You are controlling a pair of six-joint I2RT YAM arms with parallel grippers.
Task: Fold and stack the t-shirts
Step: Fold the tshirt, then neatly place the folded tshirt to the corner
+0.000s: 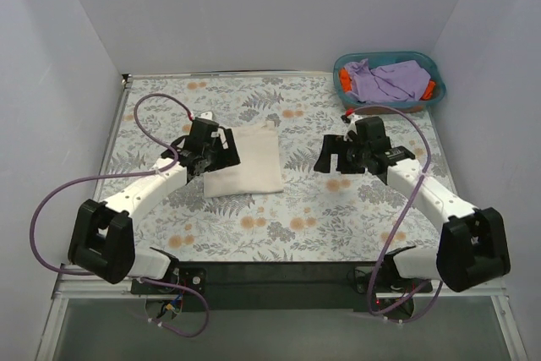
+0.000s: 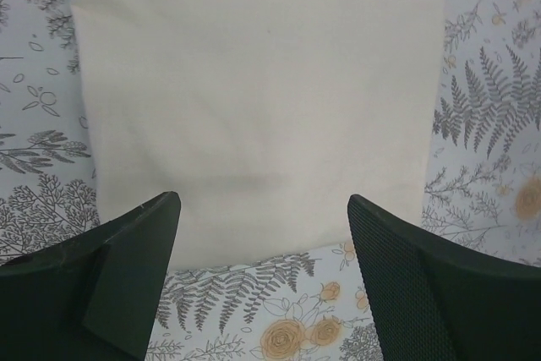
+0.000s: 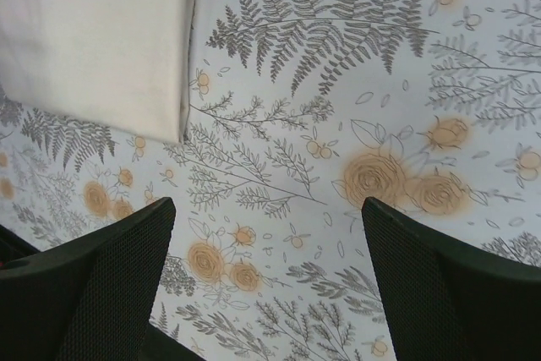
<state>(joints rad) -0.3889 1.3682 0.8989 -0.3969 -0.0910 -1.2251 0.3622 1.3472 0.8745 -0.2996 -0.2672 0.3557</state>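
A cream t-shirt point(image 1: 247, 161) lies folded into a flat rectangle on the floral table, left of centre. It fills most of the left wrist view point(image 2: 254, 99) and shows at the upper left of the right wrist view point(image 3: 93, 31). My left gripper point(image 1: 221, 151) is open and empty, hovering over the shirt's left edge. My right gripper point(image 1: 328, 158) is open and empty over bare table to the right of the shirt. A lavender-purple shirt point(image 1: 390, 80) and an orange-red garment point(image 1: 345, 82) lie crumpled in the basket.
A teal plastic basket point(image 1: 427, 63) stands at the back right corner of the table. White walls close in the table at the back and both sides. The floral cloth point(image 1: 279, 226) covers the table.
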